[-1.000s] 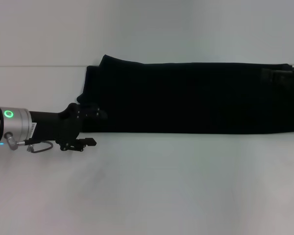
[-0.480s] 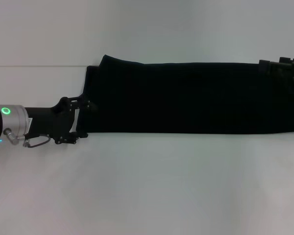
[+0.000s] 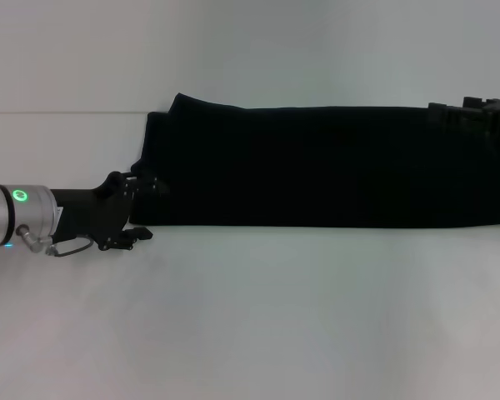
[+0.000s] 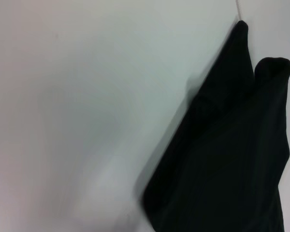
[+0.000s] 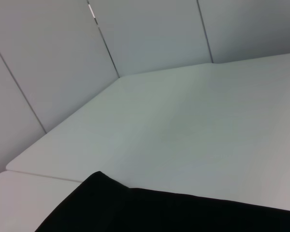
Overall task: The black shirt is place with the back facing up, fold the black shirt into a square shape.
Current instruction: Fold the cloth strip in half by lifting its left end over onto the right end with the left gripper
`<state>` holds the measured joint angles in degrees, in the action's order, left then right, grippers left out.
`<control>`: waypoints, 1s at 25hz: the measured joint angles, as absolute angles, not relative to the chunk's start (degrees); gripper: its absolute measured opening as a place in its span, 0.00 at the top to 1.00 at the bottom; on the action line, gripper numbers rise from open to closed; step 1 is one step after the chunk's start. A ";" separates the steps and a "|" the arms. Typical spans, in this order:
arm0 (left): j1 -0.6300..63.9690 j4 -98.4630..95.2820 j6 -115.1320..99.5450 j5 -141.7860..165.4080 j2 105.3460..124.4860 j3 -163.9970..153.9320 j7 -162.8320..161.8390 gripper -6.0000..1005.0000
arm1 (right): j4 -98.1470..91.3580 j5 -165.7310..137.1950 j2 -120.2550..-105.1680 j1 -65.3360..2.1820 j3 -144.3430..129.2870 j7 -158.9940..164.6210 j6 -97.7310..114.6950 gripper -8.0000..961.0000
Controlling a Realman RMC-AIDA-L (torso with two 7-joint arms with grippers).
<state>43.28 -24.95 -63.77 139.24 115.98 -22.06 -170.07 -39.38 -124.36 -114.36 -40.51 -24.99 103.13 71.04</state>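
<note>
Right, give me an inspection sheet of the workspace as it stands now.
Surface: white table, bare in front of the shirt.
Job's things: black shirt folded into a long band lying across the table, not yet a square.
Clutter: nothing seen.
Grippers: left pincer open at the band's left end, near corner; right pincer over the band's far right corner.
Cables: short looped cable under the left wrist.
Surroundings: pale panelled wall behind the table.

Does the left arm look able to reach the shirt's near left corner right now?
Probably yes. The left claw sits right at the shirt's left end, with only bare table around it and nothing in between.
</note>
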 joint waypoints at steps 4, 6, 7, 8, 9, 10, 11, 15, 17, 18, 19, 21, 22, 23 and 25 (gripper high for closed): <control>43.30 -24.96 -63.03 139.33 116.22 -22.06 -169.92 0.17 | -39.37 -124.36 -114.73 -40.82 -25.22 103.05 71.18 0.05; 43.32 -24.96 -62.74 139.37 116.27 -22.06 -169.90 0.17 | -39.37 -124.36 -114.84 -40.95 -25.44 103.03 71.14 0.05; 43.32 -24.96 -62.56 139.38 116.31 -22.07 -169.87 0.17 | -39.37 -124.36 -114.89 -41.02 -25.69 103.02 71.09 0.05; 43.32 -24.96 -62.36 139.38 116.34 -22.10 -169.85 0.17 | -39.37 -124.36 -114.94 -41.07 -26.02 103.02 71.07 0.05; 43.32 -24.96 -62.14 139.39 116.36 -22.12 -169.83 0.17 | -39.37 -124.36 -114.96 -41.10 -26.40 103.01 71.07 0.05; 43.32 -24.96 -61.92 139.39 116.39 -22.14 -169.83 0.17 | -39.37 -124.36 -114.98 -41.16 -26.81 103.01 71.10 0.05; 43.27 -24.96 -61.70 139.39 116.43 -22.15 -169.82 0.17 | -39.37 -124.36 -115.01 -41.22 -27.24 103.00 71.18 0.05; 43.22 -24.96 -61.22 139.39 116.49 -22.15 -169.80 0.17 | -39.37 -124.36 -115.08 -41.31 -28.21 103.00 71.34 0.05; 43.23 -24.96 -61.03 139.42 116.49 -22.15 -169.80 0.17 | -39.37 -124.36 -115.08 -41.37 -28.26 103.00 71.33 0.05; 43.24 -24.96 -60.90 139.42 116.50 -22.19 -169.80 0.17 | -39.37 -124.36 -115.08 -41.38 -28.27 103.00 71.33 0.05; 43.28 -24.96 -60.73 139.42 116.55 -22.29 -169.80 0.17 | -39.37 -124.36 -115.10 -41.39 -28.28 103.00 71.32 0.05; 43.37 -24.96 -60.42 139.42 116.62 -22.45 -169.80 0.17 | -39.37 -124.36 -115.14 -41.40 -28.29 103.00 71.21 0.05; 43.43 -24.96 -60.28 139.43 116.63 -22.48 -169.80 0.17 | -39.37 -124.36 -115.15 -41.40 -28.30 103.00 71.17 0.05; 43.48 -24.96 -60.17 139.42 116.63 -22.49 -169.80 0.17 | -39.37 -124.36 -115.15 -41.40 -28.30 103.00 71.09 0.05; 43.53 -24.96 -60.09 139.43 116.67 -22.53 -169.80 0.17 | -39.37 -124.36 -115.15 -41.40 -28.30 103.00 71.06 0.05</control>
